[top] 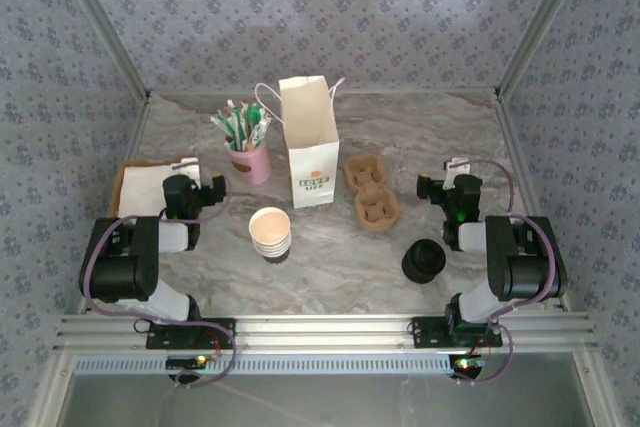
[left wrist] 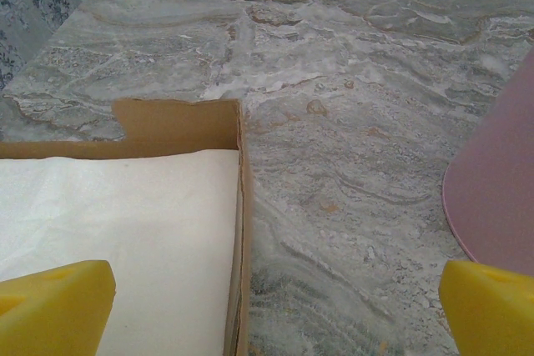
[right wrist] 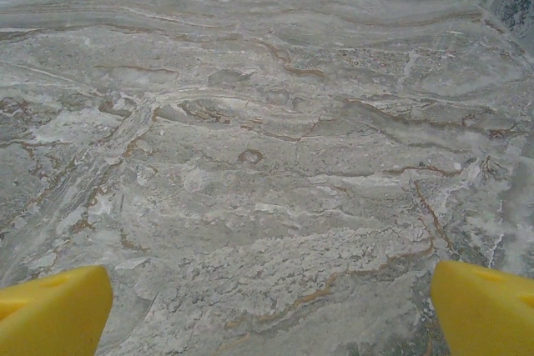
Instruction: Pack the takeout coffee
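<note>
- Blue-patterned wallpaper stood on three sides, with a grey-brown marble table (top: 330,267) as the work surface and both arm bases at its near edge
- Far left: flat cardboard tray (top: 125,179) with a white napkin stack (top: 142,190) in it; left wrist view showed the tray's right wall and a notch in its far wall
- Left gripper (top: 198,192) sat low just right of the tray, jaws spread wide, nothing between them; yellow fingertips (left wrist: 54,306) in the lower corners of the wrist view, one over the napkins, the other near the pink cup
- Pink cup (top: 250,162) upright, right of the left gripper, full of green and white sachets or sticks (top: 240,125), too small to tell which
- Stack of paper cups (top: 270,234) upright in front of the pink cup, near table centre; top cup open, cream inside, no lid on, so takeout coffee not yet put together
- White bag (top: 310,142) upright behind the stack, mouth open, handles up, logo facing the arms; nothing seen in it from this angle
- Brown cup carrier (top: 372,193) flat on the table, just right of the bag
- Pile of black lids (top: 424,261) near the right arm, apart from the cups
- Right gripper (top: 447,187) right of the carrier, jaws wide apart and empty; yellow fingertips (right wrist: 50,310) over bare marble
</note>
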